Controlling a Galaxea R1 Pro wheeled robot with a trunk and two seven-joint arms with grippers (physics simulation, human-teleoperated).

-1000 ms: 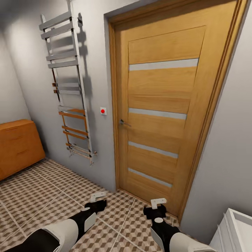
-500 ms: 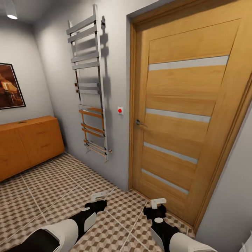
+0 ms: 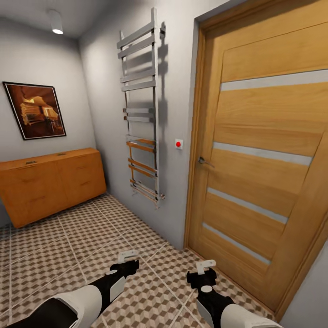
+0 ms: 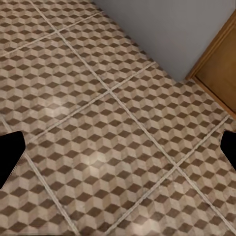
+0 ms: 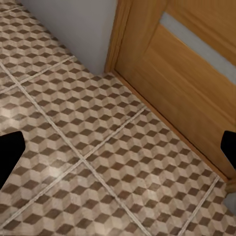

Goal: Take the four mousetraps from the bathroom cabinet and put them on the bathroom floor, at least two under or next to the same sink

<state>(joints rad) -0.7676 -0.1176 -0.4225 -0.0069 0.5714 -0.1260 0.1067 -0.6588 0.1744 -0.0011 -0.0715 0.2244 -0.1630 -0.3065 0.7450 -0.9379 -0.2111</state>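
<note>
Bathroom floor, cube-pattern tiles w/ pale grout, spreads across the lower head view and under both wrist cams. Wooden door w/ pale horizontal strips stands closed at right, its top and right side cut off by the frame; chrome handle on its left edge. Same door's lower corner shows in the right wrist view.

Cabinet, orange-brown, sits against the far wall at left, on the floor, well apart from both arms. Drawer fronts look closed, so contents can't be seen; small marks on its flat top are too tiny to make out. No way to tell from here whether they are mousetraps.

Chrome towel rail hangs on the wall btwn cabinet and door. Framed picture hangs above the cabinet. Small switch w/ red dot is just left of the door frame. Ceiling lamp lit at top left.

Left gripper and right gripper hover low over the tiles, both spread wide, nothing btwn the fingers; dark fingertips sit at opposite edges of each wrist view.
</note>
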